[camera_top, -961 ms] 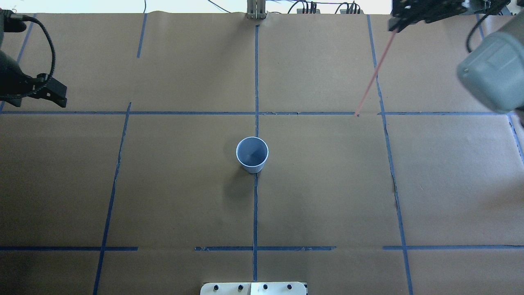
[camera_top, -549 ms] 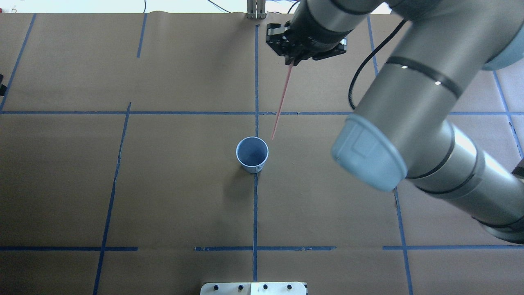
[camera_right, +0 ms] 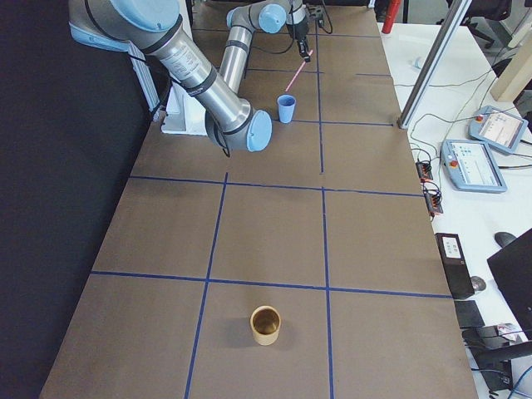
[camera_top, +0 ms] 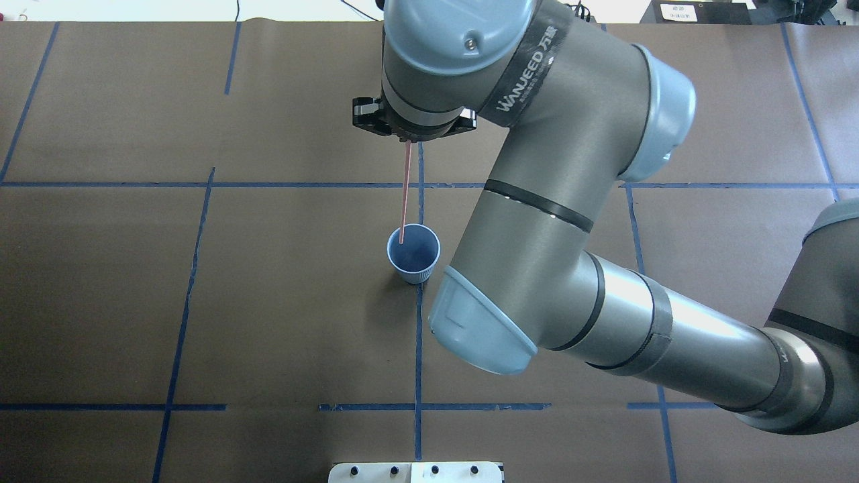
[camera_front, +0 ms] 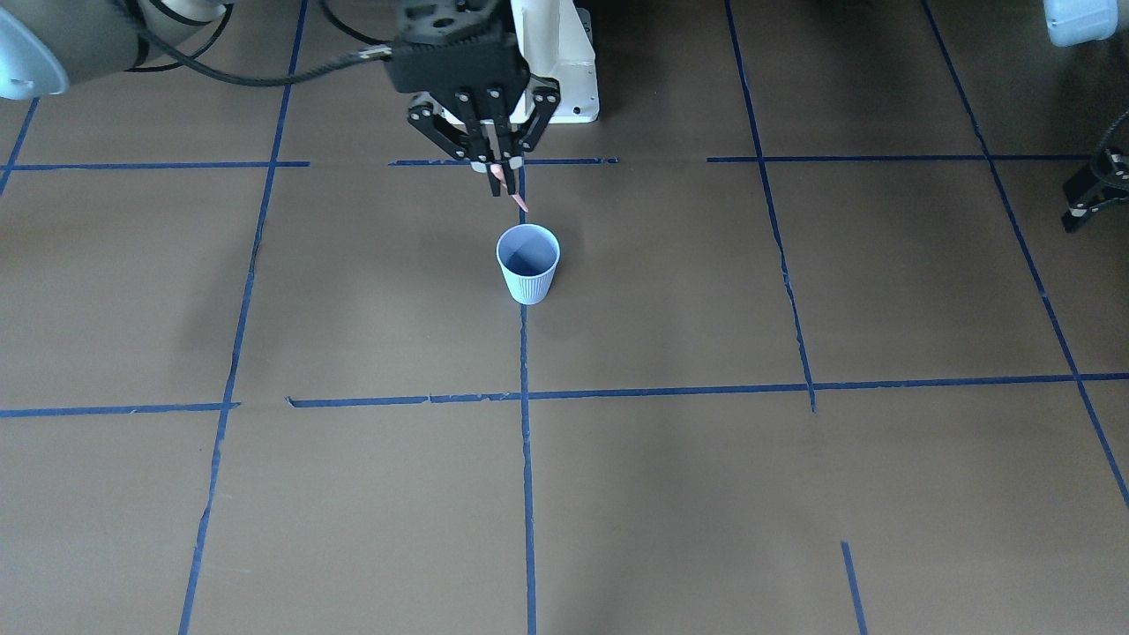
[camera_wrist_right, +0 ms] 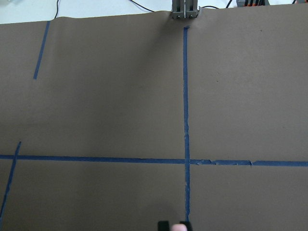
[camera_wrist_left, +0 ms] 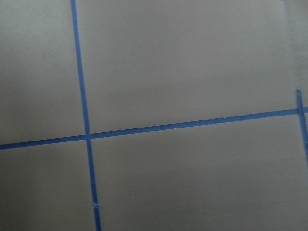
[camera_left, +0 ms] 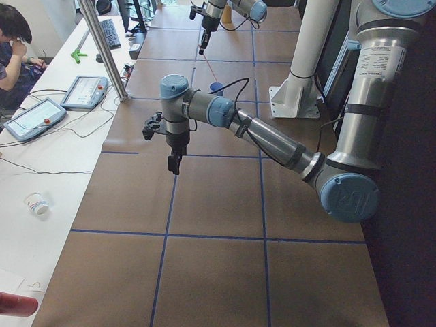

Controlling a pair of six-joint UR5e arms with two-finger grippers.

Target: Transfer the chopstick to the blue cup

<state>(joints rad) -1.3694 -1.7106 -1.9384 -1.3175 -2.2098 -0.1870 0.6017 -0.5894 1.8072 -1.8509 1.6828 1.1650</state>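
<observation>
The blue cup [camera_top: 413, 258] stands upright at the table's middle; it also shows in the front view [camera_front: 527, 269]. My right gripper [camera_top: 408, 139] [camera_front: 500, 169] hangs beyond the cup, shut on the top end of one pinkish chopstick [camera_top: 405, 194] [camera_front: 519, 201]. The stick slants down toward the cup, and its lower tip sits just above the rim on the cup's far side. My left gripper [camera_front: 1083, 201] hangs far off at the table's left side, cut by the frame edge. I cannot tell whether it is open or shut.
A brown cup [camera_right: 266, 324] stands far off at the table's right end. The white robot base plate [camera_front: 564, 79] is in front of the cup. A metal post [camera_wrist_right: 185, 9] stands at the far edge. Operators' desks with tablets [camera_left: 85, 92] flank the table.
My right arm has swung from the far right to the table's middle, carrying the chopstick until its tip is over the cup. My left gripper has left the overhead view.
</observation>
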